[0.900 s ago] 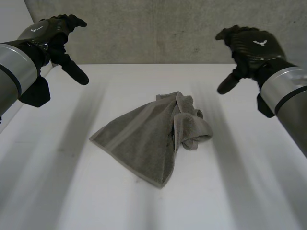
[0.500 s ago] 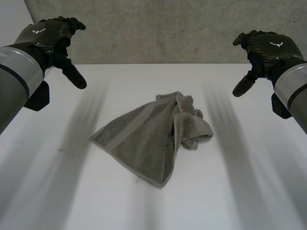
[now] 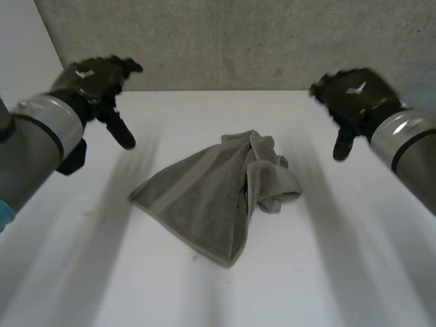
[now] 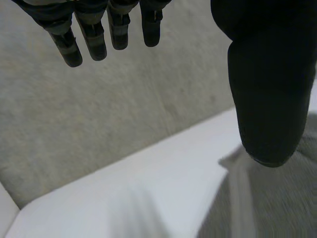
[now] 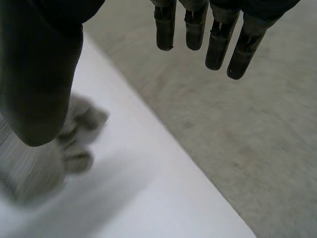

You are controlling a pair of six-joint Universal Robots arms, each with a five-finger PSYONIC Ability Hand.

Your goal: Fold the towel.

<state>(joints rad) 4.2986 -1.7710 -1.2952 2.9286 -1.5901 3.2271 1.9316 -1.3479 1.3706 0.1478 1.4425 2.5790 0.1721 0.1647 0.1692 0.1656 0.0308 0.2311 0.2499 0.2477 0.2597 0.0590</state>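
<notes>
Left hand and right hand hover spread (empty) flanking crumpled towel.

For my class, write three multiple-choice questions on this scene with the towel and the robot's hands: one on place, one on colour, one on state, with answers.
1. Where is the towel?
A. Near the middle of the table
B. Hanging off the table's edge
C. Draped over an arm

2. What colour is the towel?
A. White
B. Grey
C. Red

3. How are the left hand and the right hand?
A. Both shut on the towel
B. One pinches a corner
C. Both open, apart from the towel

Answers:
1 A: it lies bunched on the white top, between the two hands.
2 B: it shows grey against the white table.
3 C: each wrist view shows straight fingers holding nothing.
</notes>
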